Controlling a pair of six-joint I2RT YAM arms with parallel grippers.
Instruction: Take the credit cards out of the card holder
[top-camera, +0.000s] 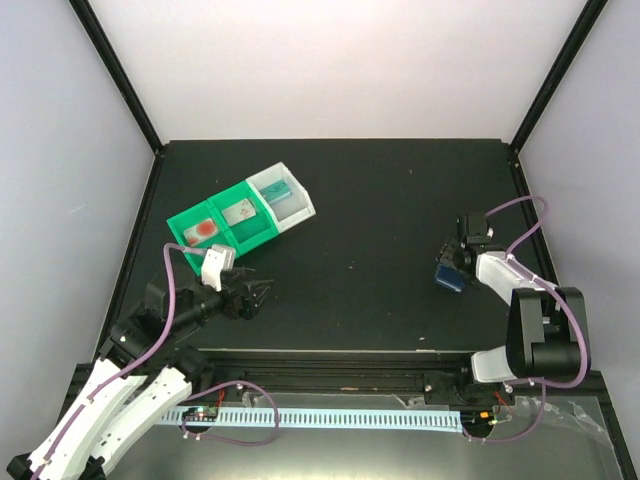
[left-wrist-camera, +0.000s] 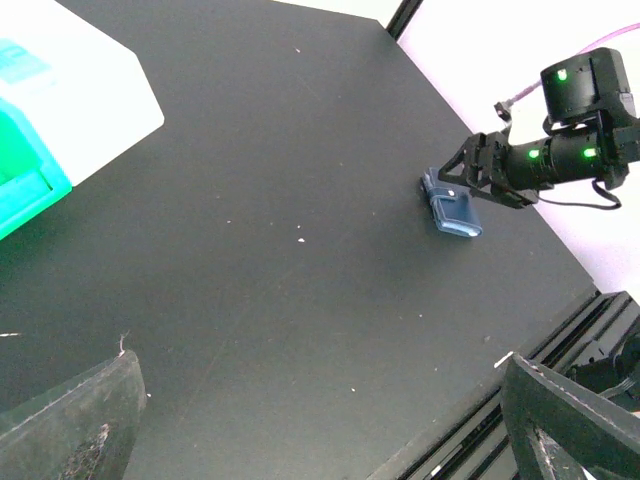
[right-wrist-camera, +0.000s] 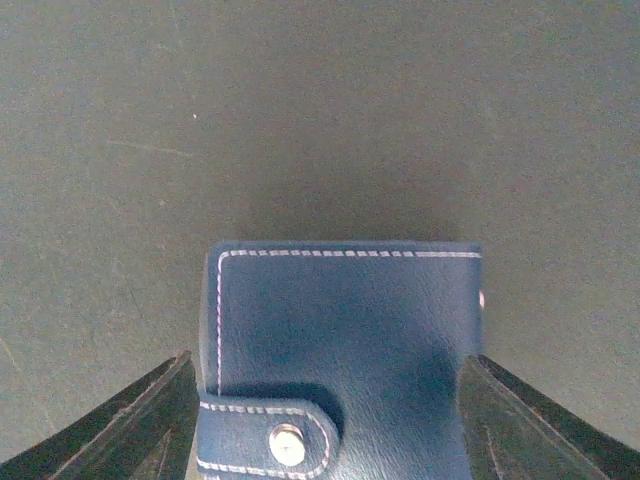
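The card holder (right-wrist-camera: 350, 330) is a dark blue stitched wallet with a snap tab. It lies flat on the black table at the right (top-camera: 449, 278). My right gripper (right-wrist-camera: 328, 372) straddles it with a finger against each long side, closing on it. A thin pale sliver (right-wrist-camera: 482, 298) shows at the holder's right edge. Two pale credit cards lie in the green tray: one with a red patch (top-camera: 205, 228) and one in the compartment beside it (top-camera: 240, 211). My left gripper (top-camera: 252, 293) hovers open and empty, high at the left, just to the near side of the tray.
The green tray (top-camera: 222, 243) with its white end bin (top-camera: 281, 190) sits at the back left; a teal item lies in the bin. The table's front rail (top-camera: 330, 360) runs in front of both grippers. Black frame posts stand at the far corners.
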